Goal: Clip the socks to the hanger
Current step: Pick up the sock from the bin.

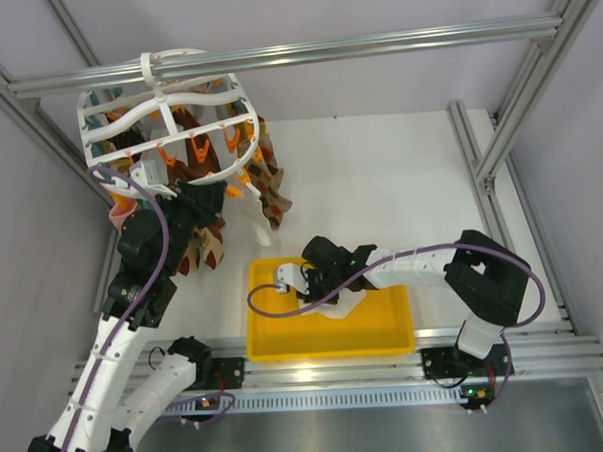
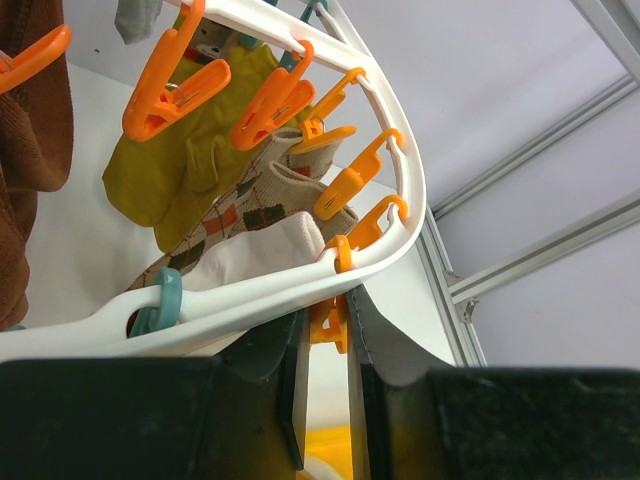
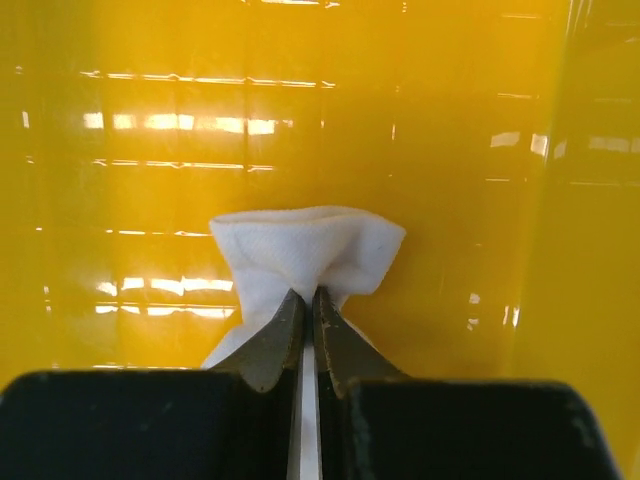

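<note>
The white lattice hanger (image 1: 167,117) hangs from the top bar at the far left, with orange and teal clips. My left gripper (image 1: 200,202) is up at its lower rim. In the left wrist view the left gripper (image 2: 330,320) is shut on an orange clip (image 2: 335,330) under the rim (image 2: 250,300). A cream sock (image 2: 265,250) hangs just beside that clip. My right gripper (image 1: 319,283) is down in the yellow tray (image 1: 386,332). In the right wrist view the right gripper (image 3: 306,295) is shut on a bunched fold of the other white sock (image 3: 300,245).
Brown-orange patterned socks (image 1: 270,182) and a mustard sock (image 2: 185,165) hang from the hanger. The yellow tray's floor (image 3: 450,150) fills the right wrist view. Aluminium frame posts (image 1: 497,127) stand at the right, and a rail (image 1: 338,370) runs along the near edge.
</note>
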Robot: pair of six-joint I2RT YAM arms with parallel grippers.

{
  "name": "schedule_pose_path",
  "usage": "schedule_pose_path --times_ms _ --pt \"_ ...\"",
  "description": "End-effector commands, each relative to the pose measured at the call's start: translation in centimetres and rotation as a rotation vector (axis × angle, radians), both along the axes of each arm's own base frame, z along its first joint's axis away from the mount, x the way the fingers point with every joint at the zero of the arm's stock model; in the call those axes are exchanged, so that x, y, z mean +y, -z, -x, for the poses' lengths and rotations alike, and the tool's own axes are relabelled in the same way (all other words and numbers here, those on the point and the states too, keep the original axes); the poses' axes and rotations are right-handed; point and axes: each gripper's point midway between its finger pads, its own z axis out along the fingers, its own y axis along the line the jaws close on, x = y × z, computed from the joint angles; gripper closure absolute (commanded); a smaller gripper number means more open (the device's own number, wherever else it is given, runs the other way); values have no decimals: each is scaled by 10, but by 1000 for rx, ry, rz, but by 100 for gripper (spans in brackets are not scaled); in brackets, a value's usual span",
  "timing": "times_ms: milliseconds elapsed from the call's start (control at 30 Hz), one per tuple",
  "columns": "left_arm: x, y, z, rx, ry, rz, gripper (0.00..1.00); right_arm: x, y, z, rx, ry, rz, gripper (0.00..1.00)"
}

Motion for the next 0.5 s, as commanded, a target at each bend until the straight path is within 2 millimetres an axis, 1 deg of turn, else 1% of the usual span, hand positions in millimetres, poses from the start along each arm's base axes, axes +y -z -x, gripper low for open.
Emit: schedule_pose_path --times_ms 0,33,67,100,133,167,200,233,267,300,333,367,400,433,467 --pt "11 -9 -10 -37 -65 -8 100 20 -48 6 3 -24 -137 100" --pt "11 -8 -9 -35 -64 -9 100 24 -63 6 5 -19 -175 100" --pt "10 -9 -9 -37 -62 -6 100 31 -84 3 -5 -20 -225 100" --pt "10 -8 -9 -33 -58 -6 100 34 -106 3 -4 -30 -285 100" --pt "9 -9 -9 -35 -56 -4 100 38 -123 -1 -11 -23 -332 100" --pt "9 -8 -9 -35 -55 -2 100 41 -144 -13 -32 -2 -384 100" --pt "8 -8 -9 -35 -53 -2 100 43 -163 -16 -45 -4 -434 100" --pt "8 -7 -10 -33 -53 -3 100 44 -175 -21 -45 8 -465 100" --pt "8 -9 -9 -36 -53 0 100 48 -197 -30 -68 16 -519 100" --pt "8 -8 -10 -34 -53 1 100 46 -212 -37 -79 26 -556 100" --pt "8 -8 -10 -35 -53 3 100 49 -231 -43 -94 37 -598 100" --pt "7 -9 -10 -37 -50 7 100 52 -245 -48 -113 41 -635 100" --pt "7 -10 -10 -40 -48 8 100 54 -255 -52 -118 45 -663 100" --pt "6 -11 -10 -41 -45 10 100 57 -273 -55 -124 49 -701 100" --pt "6 -11 -10 -41 -44 10 100 60 -281 -57 -127 50 -720 100"
